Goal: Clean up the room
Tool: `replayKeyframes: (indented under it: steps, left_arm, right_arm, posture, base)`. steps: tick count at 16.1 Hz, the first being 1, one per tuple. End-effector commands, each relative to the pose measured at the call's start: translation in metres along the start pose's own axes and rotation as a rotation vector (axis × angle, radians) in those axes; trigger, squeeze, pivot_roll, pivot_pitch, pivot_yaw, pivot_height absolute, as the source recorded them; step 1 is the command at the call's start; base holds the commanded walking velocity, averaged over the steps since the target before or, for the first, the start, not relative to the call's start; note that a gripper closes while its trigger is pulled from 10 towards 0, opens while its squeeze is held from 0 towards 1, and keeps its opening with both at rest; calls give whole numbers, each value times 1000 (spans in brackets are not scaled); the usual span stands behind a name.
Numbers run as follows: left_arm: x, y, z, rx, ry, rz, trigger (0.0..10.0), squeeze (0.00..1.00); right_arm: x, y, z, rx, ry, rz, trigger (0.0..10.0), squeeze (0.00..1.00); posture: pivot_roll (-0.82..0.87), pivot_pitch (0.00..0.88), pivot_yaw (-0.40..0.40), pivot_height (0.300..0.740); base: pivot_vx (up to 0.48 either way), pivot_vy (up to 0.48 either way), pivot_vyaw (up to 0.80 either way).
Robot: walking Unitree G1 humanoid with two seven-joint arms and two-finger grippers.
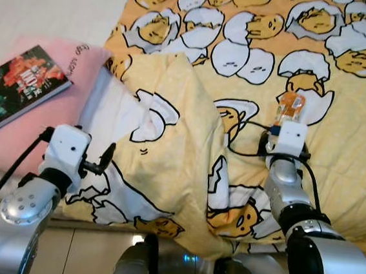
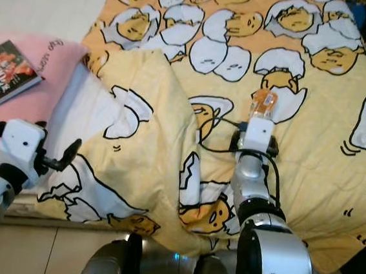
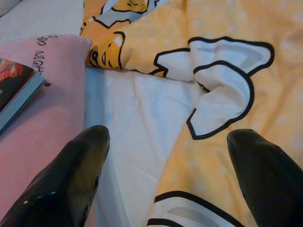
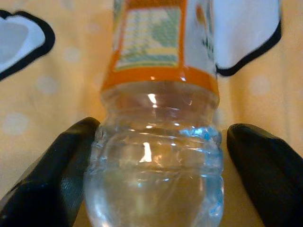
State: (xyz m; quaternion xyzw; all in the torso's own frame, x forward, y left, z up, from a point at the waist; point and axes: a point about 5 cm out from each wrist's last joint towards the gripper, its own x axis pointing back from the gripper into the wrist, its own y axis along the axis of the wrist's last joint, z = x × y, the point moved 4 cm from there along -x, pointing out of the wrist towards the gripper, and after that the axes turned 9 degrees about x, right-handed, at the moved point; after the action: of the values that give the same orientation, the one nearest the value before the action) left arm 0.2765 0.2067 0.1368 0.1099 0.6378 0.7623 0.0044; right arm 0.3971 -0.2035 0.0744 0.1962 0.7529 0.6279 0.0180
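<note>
Reaching out over the bed, the right gripper is sitting around a plastic bottle that is lying on the yellow egg-print duvet, right of centre in the head view. In the right wrist view its two black fingers are flanking the clear ribbed body of the bottle: the one on the left of that picture looks to be touching the plastic, while the other is standing a little off it. So the fingers are spread about the bottle rather than pinching it, and the bottle is resting on the cloth with its orange label pointing away from the wrist.

The left gripper is hanging low at the lower left of the head view, fingers spread wide and holding nothing, hovering over the folded-back corner of the duvet where the white sheet is showing. A pink pillow is lying at the left edge of the frame with a book on top of it.

As I judge it, the robot is picking litter off the bed, and the grasp on the bottle is being set up. The next move calls for closing both fingers squarely on the ribbed part, firmly enough that the smooth round plastic is not slipping or rolling away on the soft bedding, then lifting straight up.
</note>
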Motion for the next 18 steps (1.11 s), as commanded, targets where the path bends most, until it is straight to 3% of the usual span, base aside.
replayKeyframes:
  steps: [1, 5, 14, 15, 17, 18]
  left_arm:
    - [2, -4, 2, -10, 14, 21, 10000, 0]
    - [-1, -4, -3, -17, 12, 27, 10000, 0]
    - [-20, -8, -22, -28, -11, -2, 10000, 0]
    - [-31, -9, -28, -10, -16, -18, 10000, 0]
    - [-36, -6, -33, 11, -27, -44, 10000, 0]
    - [-46, -4, -45, 64, -85, -81, 10000, 0]
  right_arm:
    - [5, -30, -2, -29, 10, 115, 0, 0]
    - [0, -8, 11, -50, 81, 68, 0, 0]
    - [-2, 13, 28, -77, 189, 22, 0, 0]
    - [-5, 32, 24, -55, 179, -56, 0, 0]
    - [-6, 44, 22, -24, 177, -118, 0, 0]
    - [-3, 66, 15, 46, 137, -272, 0, 0]
  posture:
    - [177, 313, 100, 740]
    - [173, 304, 87, 740]
    - [139, 212, 21, 740]
    - [124, 152, 3, 740]
    - [106, 118, -5, 740]
    - [61, 52, -21, 740]
  base:
    - [0, 0, 0]
    - [0, 0, 0]
    - [0, 0, 0]
    - [0, 0, 0]
    - [0, 0, 0]
    - [0, 0, 0]
